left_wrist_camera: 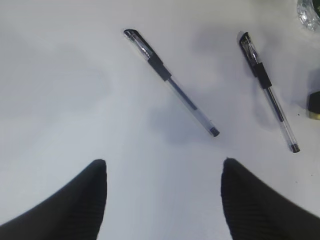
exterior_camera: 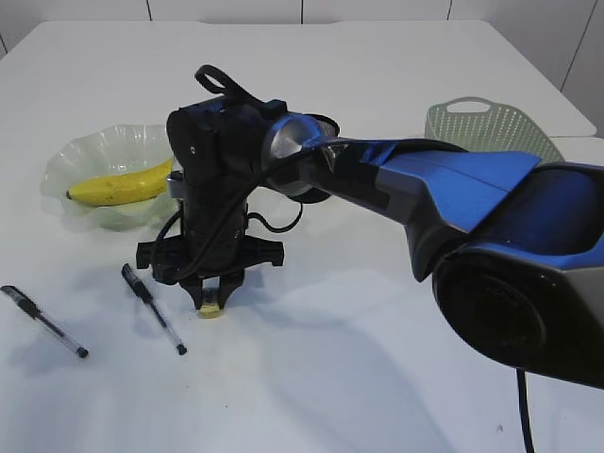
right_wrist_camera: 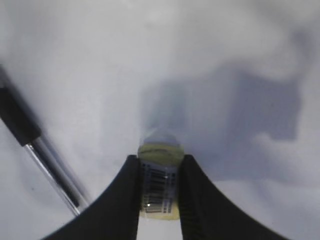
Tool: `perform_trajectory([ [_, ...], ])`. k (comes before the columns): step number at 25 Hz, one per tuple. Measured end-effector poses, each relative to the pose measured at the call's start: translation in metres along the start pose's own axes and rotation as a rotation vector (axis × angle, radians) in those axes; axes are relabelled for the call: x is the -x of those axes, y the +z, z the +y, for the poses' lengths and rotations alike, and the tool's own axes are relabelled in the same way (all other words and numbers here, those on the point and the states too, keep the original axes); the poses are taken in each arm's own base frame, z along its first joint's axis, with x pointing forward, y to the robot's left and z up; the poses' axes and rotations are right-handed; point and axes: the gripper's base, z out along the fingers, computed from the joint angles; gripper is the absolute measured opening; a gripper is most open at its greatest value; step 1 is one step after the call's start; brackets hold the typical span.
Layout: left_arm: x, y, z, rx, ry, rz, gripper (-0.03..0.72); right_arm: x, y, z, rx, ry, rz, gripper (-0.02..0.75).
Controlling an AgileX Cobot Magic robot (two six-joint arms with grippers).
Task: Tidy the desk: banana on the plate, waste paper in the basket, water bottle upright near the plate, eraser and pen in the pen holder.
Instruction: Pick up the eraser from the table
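Currently the right gripper (exterior_camera: pixel 211 300) stands vertical over the worktop (exterior_camera: pixel 377 377), jaws clamped on the eraser (right_wrist_camera: pixel 160 182), which sits upright between them. Left gripper (left_wrist_camera: pixel 162 200) hangs wide and empty; nearest pen (left_wrist_camera: pixel 170 82) lies ahead, axis diagonal to its jaws.

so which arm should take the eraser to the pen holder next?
Right. Its fingers are already pressed against both sides of the eraser on the table. The left gripper hangs open over the two pens, clear of the eraser.
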Motion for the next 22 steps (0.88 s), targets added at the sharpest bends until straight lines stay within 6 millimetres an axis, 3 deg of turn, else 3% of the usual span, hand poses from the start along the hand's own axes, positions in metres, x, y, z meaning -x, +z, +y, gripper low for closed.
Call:
perform_trajectory([
  [7, 0.000, 0.000, 0.000, 0.000, 0.000, 0.000, 0.503, 0.001, -0.012, 0.003, 0.021, -0.038, -0.021, 0.149],
  [18, 0.000, 0.000, 0.000, 0.000, 0.000, 0.000, 0.503, 0.003, -0.063, 0.006, 0.041, -0.150, -0.123, 0.146],
  [22, 0.000, 0.000, 0.000, 0.001, 0.000, 0.002, 0.503, 0.004, -0.081, -0.001, -0.001, -0.174, -0.168, 0.146],
])
